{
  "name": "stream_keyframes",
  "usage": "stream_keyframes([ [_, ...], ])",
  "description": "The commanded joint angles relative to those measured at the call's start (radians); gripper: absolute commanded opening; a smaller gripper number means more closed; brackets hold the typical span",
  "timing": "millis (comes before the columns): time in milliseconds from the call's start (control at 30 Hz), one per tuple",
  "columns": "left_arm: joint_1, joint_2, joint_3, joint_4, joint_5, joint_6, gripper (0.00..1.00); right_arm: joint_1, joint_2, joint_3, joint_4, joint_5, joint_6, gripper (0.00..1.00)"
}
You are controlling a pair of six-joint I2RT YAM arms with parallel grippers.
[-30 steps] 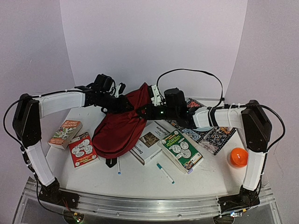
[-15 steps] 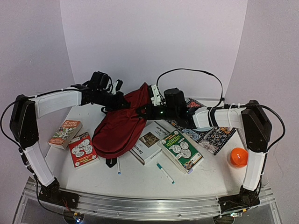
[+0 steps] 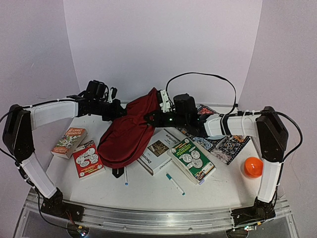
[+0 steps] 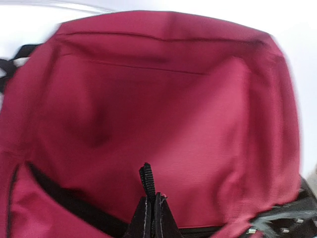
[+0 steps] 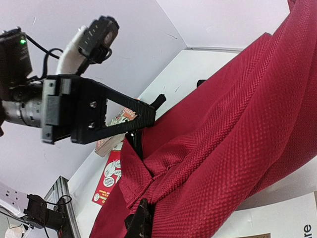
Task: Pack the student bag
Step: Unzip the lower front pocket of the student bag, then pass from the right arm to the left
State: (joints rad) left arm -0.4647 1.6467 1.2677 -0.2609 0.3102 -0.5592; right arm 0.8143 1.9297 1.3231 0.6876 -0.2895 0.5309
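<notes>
The student bag (image 3: 126,136), dark red fabric with black straps, lies slumped in the middle of the table. It fills the left wrist view (image 4: 163,114) and the right wrist view (image 5: 237,148). My left gripper (image 3: 120,111) is at the bag's upper left edge, shut on a black zipper pull (image 4: 146,181) that sticks up from between its fingertips (image 4: 152,210). My right gripper (image 3: 148,118) is at the bag's upper right side, shut on a fold of the red fabric (image 5: 148,208). The left gripper also shows in the right wrist view (image 5: 141,115).
Two books (image 3: 69,141) (image 3: 87,158) lie left of the bag. A white book (image 3: 159,151), a green book (image 3: 192,158) and patterned books (image 3: 220,141) lie to its right. An orange object (image 3: 252,167) is at far right. Two pens (image 3: 175,183) (image 3: 126,176) lie near the front.
</notes>
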Motion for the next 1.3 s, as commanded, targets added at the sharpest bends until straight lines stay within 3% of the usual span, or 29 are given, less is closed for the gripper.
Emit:
stream_keyframes([
  [0, 0.083, -0.053, -0.05, 0.046, -0.144, 0.008, 0.0, -0.003, -0.118, -0.019, 0.077, 0.022, -0.008, 0.0],
  [300, 0.234, -0.062, -0.073, 0.026, -0.298, 0.079, 0.0, -0.023, -0.216, -0.07, 0.115, 0.044, 0.009, 0.0],
  [533, 0.317, -0.083, -0.138, 0.014, -0.372, 0.045, 0.0, -0.043, -0.248, -0.087, 0.125, 0.05, 0.022, 0.0],
  [733, 0.317, -0.126, -0.185, 0.015, -0.223, 0.043, 0.02, -0.064, -0.201, -0.014, 0.108, 0.005, 0.027, 0.0],
  [1033, 0.294, -0.284, -0.205, 0.0, 0.051, 0.052, 0.07, -0.107, -0.156, 0.145, -0.053, -0.007, -0.002, 0.0],
  [1133, 0.247, -0.313, -0.218, -0.023, 0.103, 0.047, 0.07, -0.115, -0.142, 0.185, -0.137, 0.02, -0.017, 0.0],
  [1267, 0.107, -0.336, -0.267, -0.044, 0.071, 0.03, 0.09, -0.124, -0.131, 0.183, -0.174, 0.03, -0.021, 0.0],
])
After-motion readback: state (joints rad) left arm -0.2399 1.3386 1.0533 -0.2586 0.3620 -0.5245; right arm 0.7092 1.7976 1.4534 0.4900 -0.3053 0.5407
